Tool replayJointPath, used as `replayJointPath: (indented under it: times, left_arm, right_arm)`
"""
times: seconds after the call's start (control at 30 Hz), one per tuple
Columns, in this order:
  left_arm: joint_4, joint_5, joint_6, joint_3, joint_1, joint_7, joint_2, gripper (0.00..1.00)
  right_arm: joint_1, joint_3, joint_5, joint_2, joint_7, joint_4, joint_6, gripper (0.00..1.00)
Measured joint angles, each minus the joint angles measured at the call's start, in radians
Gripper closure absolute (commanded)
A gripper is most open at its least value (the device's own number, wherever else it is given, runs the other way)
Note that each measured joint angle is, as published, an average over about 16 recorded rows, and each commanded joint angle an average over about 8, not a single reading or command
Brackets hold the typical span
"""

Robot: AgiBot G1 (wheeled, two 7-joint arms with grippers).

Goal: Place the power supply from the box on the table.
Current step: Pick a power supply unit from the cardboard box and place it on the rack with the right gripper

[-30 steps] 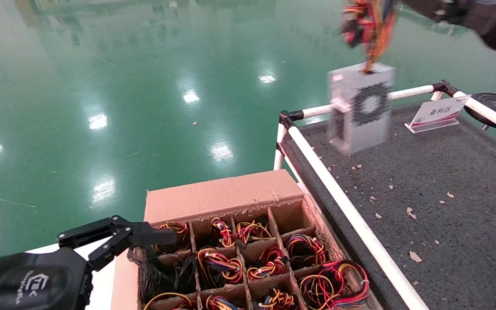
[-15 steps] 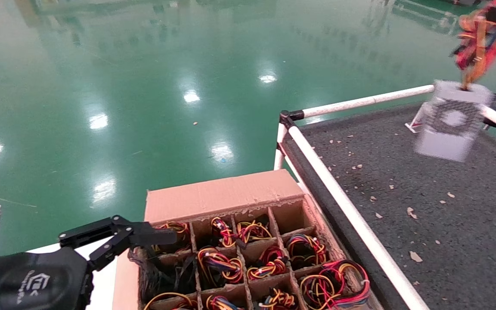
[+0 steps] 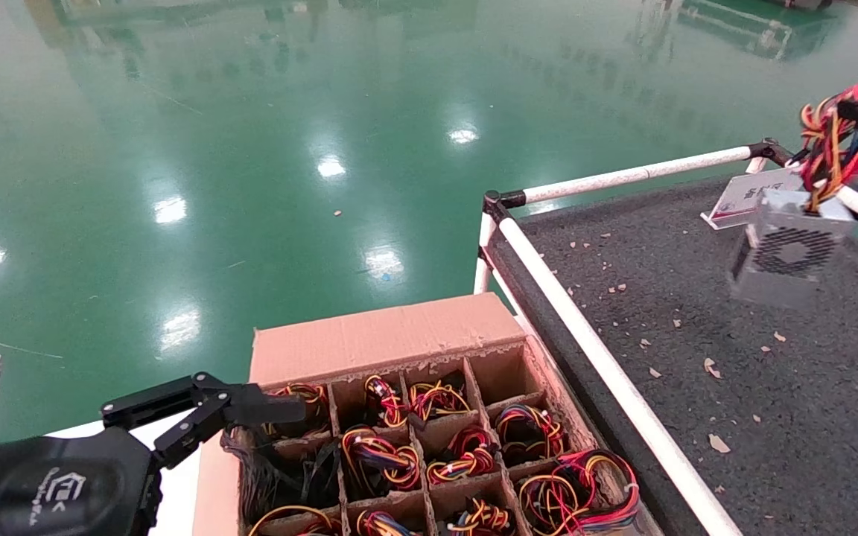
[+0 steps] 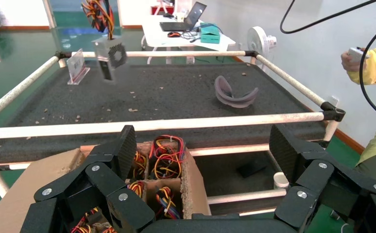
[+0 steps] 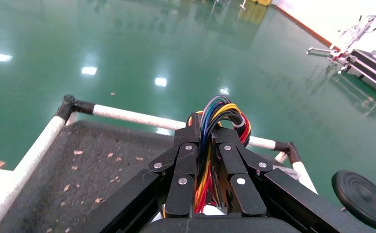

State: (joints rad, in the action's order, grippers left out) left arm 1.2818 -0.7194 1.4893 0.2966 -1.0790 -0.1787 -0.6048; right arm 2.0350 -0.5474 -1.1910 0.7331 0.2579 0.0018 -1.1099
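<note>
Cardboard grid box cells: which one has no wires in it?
The far corner cell of the brown cardboard grid box, on the side next to the dark grey matted table. It shows bare cardboard; the other visible cells hold wire bundles.

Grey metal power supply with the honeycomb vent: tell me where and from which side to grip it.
Judging by how it hangs now, grip the coloured wire bundle sprouting from its top, coming from above. The grey metal power supply dangles over the dark matted table from that bundle, which the right end effector is pinching; its smooth, wide casing looks harder to span. The left end effector waits open by the cardboard box.
</note>
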Motion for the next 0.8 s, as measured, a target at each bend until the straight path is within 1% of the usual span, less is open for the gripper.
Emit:
replayJointPath:
  times: [0.53,0.67,0.8]
  left_arm:
    - [0.0,0.001,0.0,0.001,0.0,0.0,0.0,0.0]
    - [0.0,0.001,0.0,0.001,0.0,0.001,0.0,0.0]
    - [0.0,0.001,-0.001,0.001,0.0,0.001,0.001,0.0]
  right_arm:
    - [-0.068,-0.007,-0.01,0.062,0.024,0.002,-0.081,1.0]
    - [-0.077,-0.015,-0.021,0.082,0.033,0.004,-0.079,1.0]
    - [-0.083,-0.026,-0.037,0.101,0.047,0.008,-0.062,1.0]
